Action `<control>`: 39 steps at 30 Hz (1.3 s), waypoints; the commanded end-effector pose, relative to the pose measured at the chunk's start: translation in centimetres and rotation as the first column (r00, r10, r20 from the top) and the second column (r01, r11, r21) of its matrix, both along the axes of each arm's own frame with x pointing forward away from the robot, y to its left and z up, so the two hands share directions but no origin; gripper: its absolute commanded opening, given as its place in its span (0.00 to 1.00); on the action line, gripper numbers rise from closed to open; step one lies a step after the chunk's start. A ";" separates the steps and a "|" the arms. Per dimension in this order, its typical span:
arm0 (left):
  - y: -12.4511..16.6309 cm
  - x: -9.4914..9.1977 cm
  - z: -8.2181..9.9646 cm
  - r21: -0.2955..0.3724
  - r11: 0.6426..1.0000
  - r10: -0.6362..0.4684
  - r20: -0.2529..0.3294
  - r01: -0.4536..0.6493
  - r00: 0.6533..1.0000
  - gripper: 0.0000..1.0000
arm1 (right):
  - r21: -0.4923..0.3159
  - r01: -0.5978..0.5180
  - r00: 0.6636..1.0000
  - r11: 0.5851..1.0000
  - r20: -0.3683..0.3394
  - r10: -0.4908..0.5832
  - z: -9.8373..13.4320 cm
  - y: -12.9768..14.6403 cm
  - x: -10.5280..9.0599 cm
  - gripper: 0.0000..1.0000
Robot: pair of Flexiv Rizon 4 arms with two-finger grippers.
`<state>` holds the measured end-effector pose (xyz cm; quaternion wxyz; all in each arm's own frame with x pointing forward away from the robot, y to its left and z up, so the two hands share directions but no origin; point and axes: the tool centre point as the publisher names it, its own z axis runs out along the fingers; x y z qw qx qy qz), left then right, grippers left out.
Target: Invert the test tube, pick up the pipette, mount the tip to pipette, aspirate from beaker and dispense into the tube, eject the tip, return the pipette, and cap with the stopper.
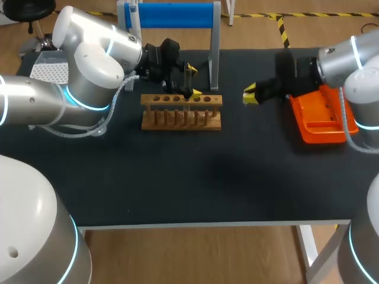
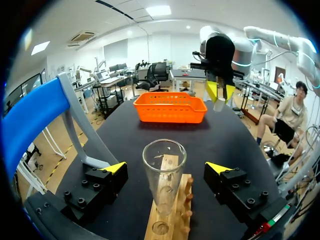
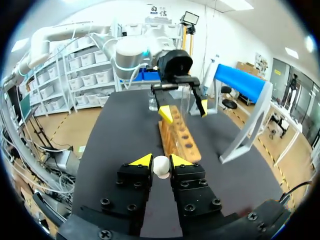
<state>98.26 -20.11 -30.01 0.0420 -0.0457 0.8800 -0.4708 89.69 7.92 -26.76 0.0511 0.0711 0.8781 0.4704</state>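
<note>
Left tool fingers apart, straddling the test tube, which stands upright, mouth up, in the wooden rack. Right tool clamped on the white stopper, beside the orange basket.

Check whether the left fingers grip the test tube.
No, the left fingers stand wide apart, clear of the test tube standing in the wooden rack.

Stopper partly hidden between fingers

Wide tabletop opens before the rack; blue stand crowds behind.
</note>
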 end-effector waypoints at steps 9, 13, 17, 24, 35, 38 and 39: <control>0.0 0.1 0.0 0.003 1.000 -0.004 -0.004 0.004 1.000 1.00 | -0.052 -0.153 0.988 0.987 -0.045 0.151 3.4 5.3 5.9 0.00; 0.0 0.1 0.0 0.003 1.000 -0.004 -0.004 0.004 1.000 1.00 | -0.070 -0.172 0.985 0.983 -0.045 0.169 4.3 6.8 7.0 0.00; 0.0 0.1 0.0 0.003 1.000 -0.004 -0.004 0.004 1.000 1.00 | -0.075 -0.189 0.982 0.979 -0.044 0.186 4.9 8.2 7.6 0.00; 0.0 0.1 0.0 0.003 1.000 -0.004 -0.004 0.004 1.000 1.00 | -0.086 -0.214 0.976 0.973 -0.055 0.210 5.6 9.9 7.9 0.00; 0.0 0.1 0.0 0.003 1.000 -0.004 -0.004 0.004 1.000 1.00 | -0.105 -0.231 0.972 0.967 -0.075 0.224 6.1 11.7 8.1 0.00; 0.0 0.1 0.0 0.003 1.000 -0.004 -0.004 0.004 1.000 1.00 | -0.107 -0.240 0.970 0.965 -0.076 0.233 6.1 12.2 8.1 0.00; 0.0 0.1 0.0 0.003 1.000 -0.004 -0.004 0.004 1.000 1.00 | -0.107 -0.241 0.969 0.965 -0.076 0.234 6.0 12.3 8.1 0.00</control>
